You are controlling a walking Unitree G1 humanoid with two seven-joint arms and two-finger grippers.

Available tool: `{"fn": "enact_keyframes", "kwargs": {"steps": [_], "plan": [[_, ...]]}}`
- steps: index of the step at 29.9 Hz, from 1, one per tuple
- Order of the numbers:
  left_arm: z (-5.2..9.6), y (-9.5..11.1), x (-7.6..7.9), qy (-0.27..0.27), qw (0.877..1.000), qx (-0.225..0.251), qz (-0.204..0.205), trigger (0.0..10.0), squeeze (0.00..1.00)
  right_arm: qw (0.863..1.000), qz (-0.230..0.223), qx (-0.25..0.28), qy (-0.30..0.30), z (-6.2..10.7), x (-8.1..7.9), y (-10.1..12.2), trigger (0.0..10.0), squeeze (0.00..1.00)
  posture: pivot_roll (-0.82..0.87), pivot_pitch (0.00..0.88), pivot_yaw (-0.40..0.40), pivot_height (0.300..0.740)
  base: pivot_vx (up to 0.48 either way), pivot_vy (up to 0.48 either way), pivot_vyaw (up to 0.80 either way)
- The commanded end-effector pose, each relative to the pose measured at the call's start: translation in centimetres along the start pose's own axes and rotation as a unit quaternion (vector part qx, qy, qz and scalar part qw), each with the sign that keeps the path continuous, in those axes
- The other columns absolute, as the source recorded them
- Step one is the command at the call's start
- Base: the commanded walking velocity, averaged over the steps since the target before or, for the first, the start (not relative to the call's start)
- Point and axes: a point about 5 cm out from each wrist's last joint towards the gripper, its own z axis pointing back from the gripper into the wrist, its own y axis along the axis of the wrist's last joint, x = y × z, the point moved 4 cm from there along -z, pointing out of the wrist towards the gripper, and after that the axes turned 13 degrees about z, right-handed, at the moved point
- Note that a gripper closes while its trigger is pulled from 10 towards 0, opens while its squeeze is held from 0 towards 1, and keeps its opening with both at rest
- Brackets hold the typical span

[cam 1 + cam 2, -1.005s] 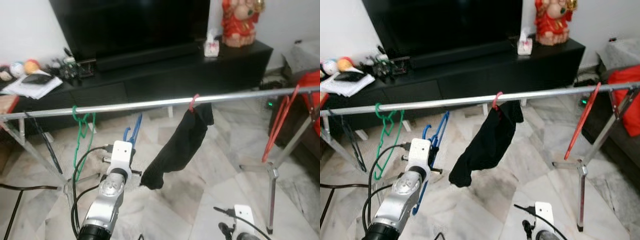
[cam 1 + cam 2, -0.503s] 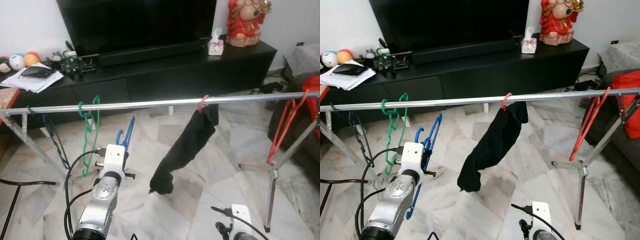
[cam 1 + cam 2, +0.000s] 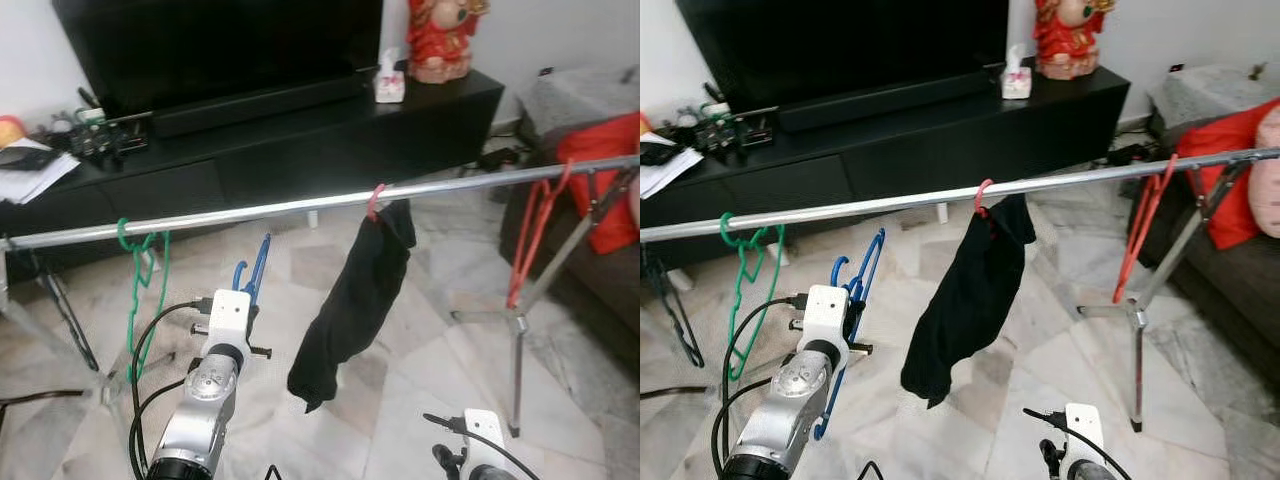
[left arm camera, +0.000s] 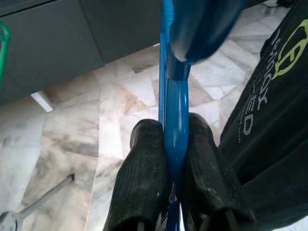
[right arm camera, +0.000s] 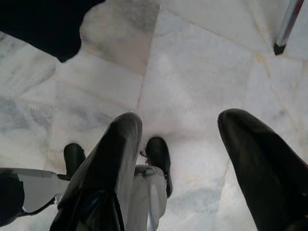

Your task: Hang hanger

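My left jaws (image 4: 175,192) are clamped on the blue plastic hanger (image 3: 252,277), the two black pads pressing its flat shaft from either side in the left wrist view. In the head views the hanger stands above my left wrist, hook uppermost, below and in front of the long silver metal rail (image 3: 300,207) of the drying rack. The hook is not over the rail; the two are apart.

On the rail, from my left: a green plastic hanger (image 3: 135,270), then a bare stretch, then a black garment (image 3: 355,300) hung from a pink hook (image 3: 377,200), then a red hanger (image 3: 528,240) near the right end. The blue hanger sits under the bare stretch between green hanger and garment.

My right jaws (image 5: 178,159) hang low over the pale marble floor (image 5: 202,72), fingers spread wide, holding nothing.

Step in hand, as I judge it: carry and approach, hanger gripped but not yet hung. Next move calls for raising the left arm until the hook clears the rail's top, pushing forward over it, lowering to seat it, then releasing. Risk: the black garment is close on the right side and could snag.
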Motion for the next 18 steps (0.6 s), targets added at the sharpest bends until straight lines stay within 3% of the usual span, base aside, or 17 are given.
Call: {"fn": "enact_keyframes", "kwargs": {"steps": [1,16,18], "plan": [[0.14,0.58,-0.43,0.006,1.000,0.014,0.006,10.0,0.00,1.000,0.003,-0.003,0.005,-0.03,-0.36,-0.11,10.0,0.00,-0.09,0.000,0.052,0.740,0.000,0.000,-0.73],[0.09,0.82,-0.17,-0.001,1.000,0.015,0.003,10.0,0.00,1.000,0.004,-0.002,0.007,-0.07,-0.55,0.03,10.0,0.00,-0.09,0.000,0.060,0.740,0.000,0.000,-0.71],[0.10,0.82,-0.14,-0.003,1.000,0.015,0.001,10.0,0.00,1.000,0.004,-0.002,0.008,-0.07,-0.58,0.04,10.0,0.00,-0.09,0.000,0.061,0.740,0.000,0.444,-0.70]]}}
